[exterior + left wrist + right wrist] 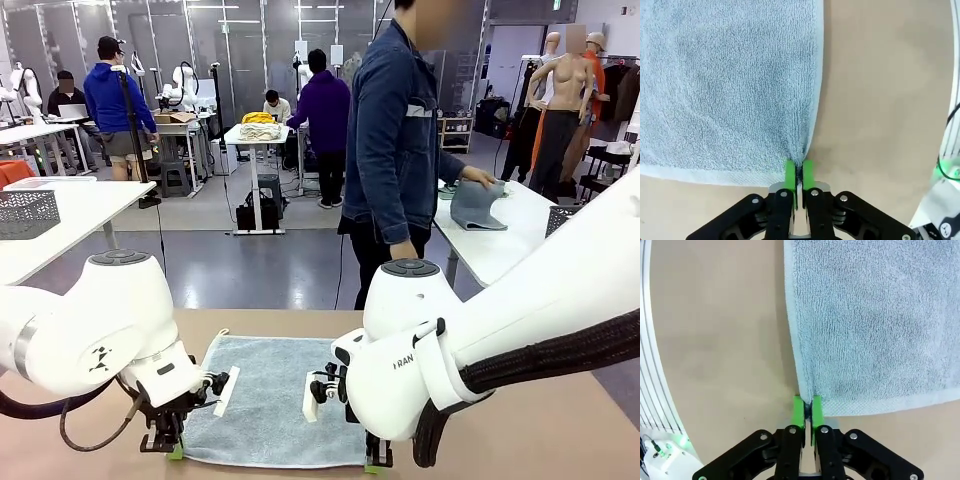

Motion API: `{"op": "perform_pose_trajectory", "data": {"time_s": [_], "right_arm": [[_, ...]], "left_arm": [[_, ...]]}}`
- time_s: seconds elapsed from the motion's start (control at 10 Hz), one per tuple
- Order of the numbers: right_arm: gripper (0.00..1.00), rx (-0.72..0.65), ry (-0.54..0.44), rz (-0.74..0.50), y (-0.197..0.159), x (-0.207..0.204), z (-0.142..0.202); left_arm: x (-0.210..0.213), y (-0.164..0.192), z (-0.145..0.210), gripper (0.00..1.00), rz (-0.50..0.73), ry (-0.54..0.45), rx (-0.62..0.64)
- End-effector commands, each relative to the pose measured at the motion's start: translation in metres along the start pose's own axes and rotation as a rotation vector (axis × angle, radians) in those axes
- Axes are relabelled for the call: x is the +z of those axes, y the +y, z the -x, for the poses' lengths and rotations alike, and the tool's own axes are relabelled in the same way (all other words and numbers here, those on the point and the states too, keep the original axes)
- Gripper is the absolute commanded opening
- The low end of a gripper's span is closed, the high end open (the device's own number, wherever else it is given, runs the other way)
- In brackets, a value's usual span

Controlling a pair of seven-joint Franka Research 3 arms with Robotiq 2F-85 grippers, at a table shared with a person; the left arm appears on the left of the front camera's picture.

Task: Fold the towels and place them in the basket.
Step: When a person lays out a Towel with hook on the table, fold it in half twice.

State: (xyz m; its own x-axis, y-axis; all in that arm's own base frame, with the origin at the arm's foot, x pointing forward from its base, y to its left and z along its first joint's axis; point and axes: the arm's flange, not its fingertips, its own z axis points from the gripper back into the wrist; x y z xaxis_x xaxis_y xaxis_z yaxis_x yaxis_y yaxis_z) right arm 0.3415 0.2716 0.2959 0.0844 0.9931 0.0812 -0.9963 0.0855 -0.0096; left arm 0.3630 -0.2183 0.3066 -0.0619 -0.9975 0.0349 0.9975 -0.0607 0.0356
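At the near edge of the tan table [560, 420], you had the pale blue-grey towel [270, 400] lying flat and spread open between the two arms. Both arms were lowered over the edge nearest the robot, one at each near corner.

1. Left arm. It entered from the left with its wrist turned down, so that the left gripper [172, 448] pointed down onto the towel's near left corner. In the left wrist view you could read the left gripper [798, 167] as clamped: its green pads [789, 172] were pressed together on the corner of the towel [730, 85], and the terry was drawn into a small pucker where it entered them.

2. Right arm. It reached in from the right, elbow raised and wrist turned down, with the right gripper [375, 462] set at the near right corner. In the right wrist view the right gripper [807, 405] was likewise clamped, its pads meeting on the corner of the towel [875, 315] where the side hem met the end hem.

3. Cloth state. Apart from the two pinched corners, the towel rested on the table.

4. Person [395, 140]. The person stood beyond the far side, turned toward a white table [500, 250] at the right, one hand [478, 180] on a grey cloth [478, 210] there.
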Motion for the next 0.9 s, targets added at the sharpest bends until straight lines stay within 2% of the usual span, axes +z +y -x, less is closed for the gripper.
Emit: {"op": "perform_pose_trajectory", "data": {"time_s": [0.0, 0.2, 0.3, 0.5, 0.6, 0.8], "right_arm": [[0.0, -0.001, 0.024, -0.007, 0.004, -0.002, 0.002], [0.0, -0.007, 0.058, 0.03, 0.006, -0.002, 0.001], [0.0, 0.0, 0.0, 0.0, 0.0, 0.0, 0.0], [0.0, 0.0, 0.0, 0.0, 0.0, 0.0, 0.0], [0.07, 0.007, 0.008, 0.007, 0.001, 0.0, -0.001], [0.07, 0.039, 0.009, 0.013, -0.004, 0.014, -0.009]], "left_arm": [[0.001, -0.004, 0.001, 0.0, 0.007, 0.038, 0.007], [0.003, -0.008, -0.001, 0.0, -0.004, 0.05, -0.003], [-0.001, -0.001, 0.0, 0.0, 0.005, 0.002, 0.0], [-0.001, -0.001, 0.0, 0.0, 0.005, 0.002, 0.0], [-0.001, -0.001, -0.001, 0.07, 0.003, 0.007, -0.005], [0.018, 0.003, -0.014, 0.07, -0.012, 0.03, -0.05]]}}
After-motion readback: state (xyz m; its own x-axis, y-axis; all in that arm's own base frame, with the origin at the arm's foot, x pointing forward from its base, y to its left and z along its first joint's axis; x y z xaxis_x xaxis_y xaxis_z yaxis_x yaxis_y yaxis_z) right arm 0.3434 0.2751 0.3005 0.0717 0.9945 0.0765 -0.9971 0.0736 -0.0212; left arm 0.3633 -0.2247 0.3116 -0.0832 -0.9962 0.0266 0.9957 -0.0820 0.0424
